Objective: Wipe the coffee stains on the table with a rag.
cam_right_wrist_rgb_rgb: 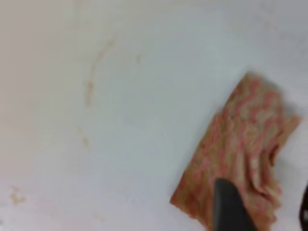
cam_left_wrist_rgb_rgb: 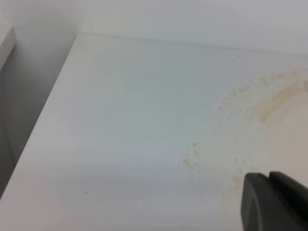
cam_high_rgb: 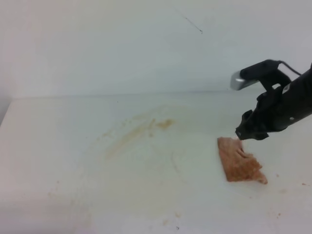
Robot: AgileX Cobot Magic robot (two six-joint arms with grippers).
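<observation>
We see the right gripper [cam_high_rgb: 242, 134] just above the pinkish-brown woven rag [cam_high_rgb: 240, 165], jaws apart, holding nothing. Rag lies flat on the white table [cam_high_rgb: 58, 146], well right of the tan coffee stains [cam_high_rgb: 139, 131]. Risk: smears remain unwiped. Left gripper [cam_left_wrist_rgb_rgb: 276, 202]: can't tell.

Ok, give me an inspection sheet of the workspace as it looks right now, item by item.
Surface: white table, mostly wiped, specks near the front edge.
Job's things: coffee stains remain as faint tan smears at centre; the rag lies crumpled on the table to their right.
Clutter: nothing seen.
Grippers: right gripper just above the rag's far edge, its fingers apart, not holding it; left gripper only partly visible at the wrist view's corner, state cannot be told.
Cables: a dark cable runs off the right arm.
Surroundings: plain white wall with a thin dark mark.
</observation>
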